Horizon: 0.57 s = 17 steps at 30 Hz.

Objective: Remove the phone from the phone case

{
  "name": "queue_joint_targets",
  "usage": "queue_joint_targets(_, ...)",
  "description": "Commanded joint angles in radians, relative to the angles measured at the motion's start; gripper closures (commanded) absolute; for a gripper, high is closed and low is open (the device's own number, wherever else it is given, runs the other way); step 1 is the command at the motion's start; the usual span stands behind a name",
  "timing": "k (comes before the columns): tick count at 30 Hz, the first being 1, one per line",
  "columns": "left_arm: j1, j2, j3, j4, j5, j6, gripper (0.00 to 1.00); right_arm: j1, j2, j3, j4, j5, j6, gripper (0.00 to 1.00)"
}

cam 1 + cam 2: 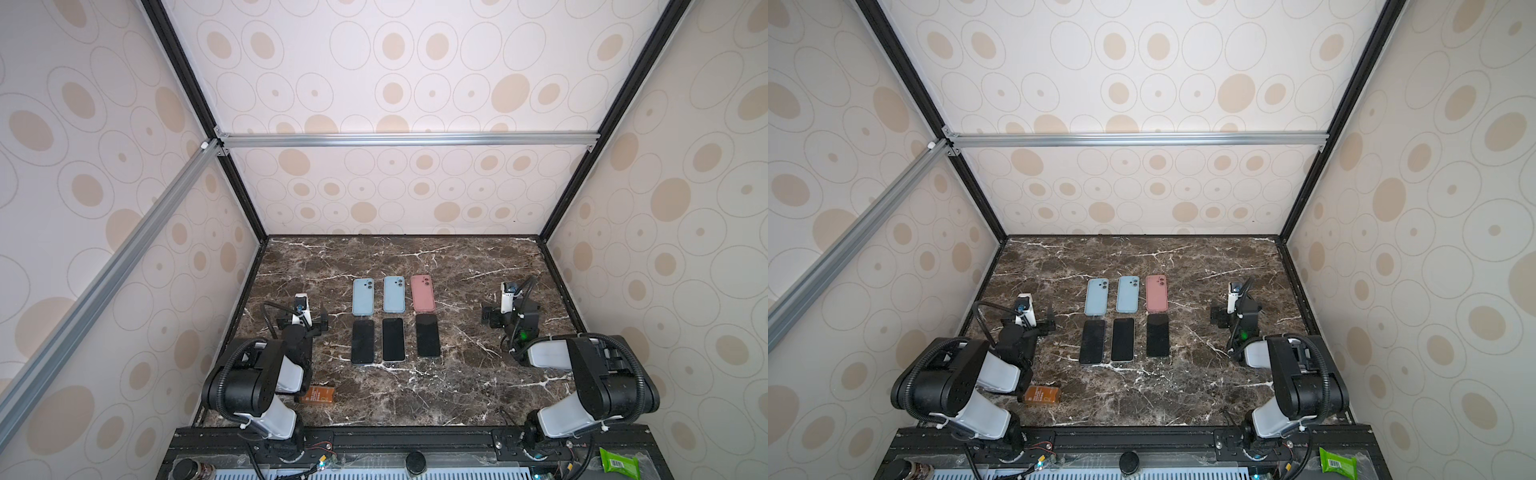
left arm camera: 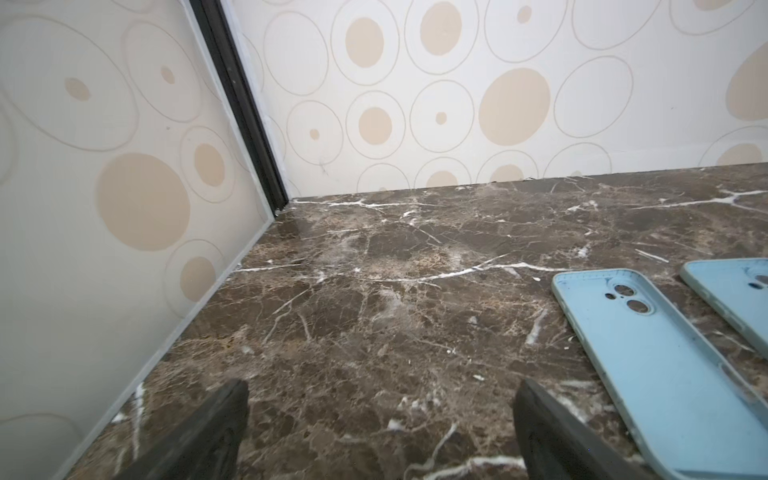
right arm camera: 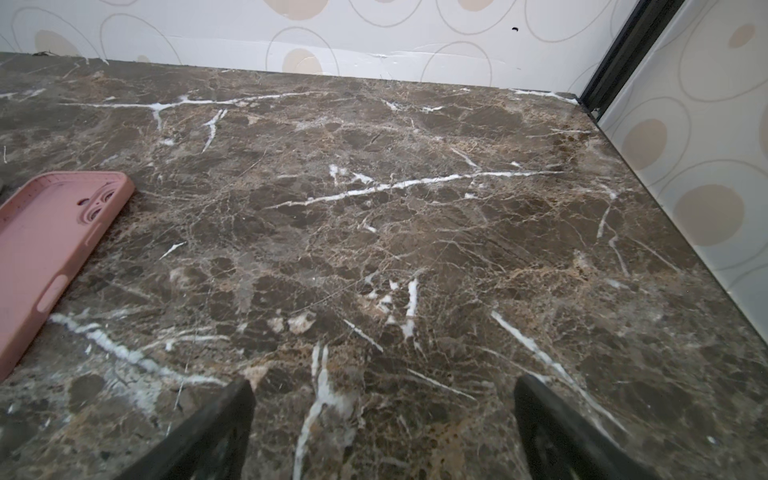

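Our left tool [image 2: 380, 390] and right tool [image 3: 382, 386] hang wide open, gripping nothing, parked off to either side, so we reckon the job's done: three phones [image 1: 393, 339] lie screen-up on the table [image 1: 457, 382], each just in front of its empty case [image 1: 394, 294].

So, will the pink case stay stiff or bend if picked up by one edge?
The pink case lies empty, with thin walls, so it probably flexes and weighs little. Its matte surface likely grips well.
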Motion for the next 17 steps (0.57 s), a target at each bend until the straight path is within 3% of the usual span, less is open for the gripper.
queue_joint_targets(1,0.036,0.0,0.033,-0.025,0.075,-0.043,0.01,-0.009,0.003,0.018,-0.005,-0.025,0.004,0.0)
queue_joint_targets(17,0.035,-0.002,0.03,-0.017,0.106,-0.031,0.01,-0.009,0.003,0.017,-0.005,-0.023,0.004,0.0)
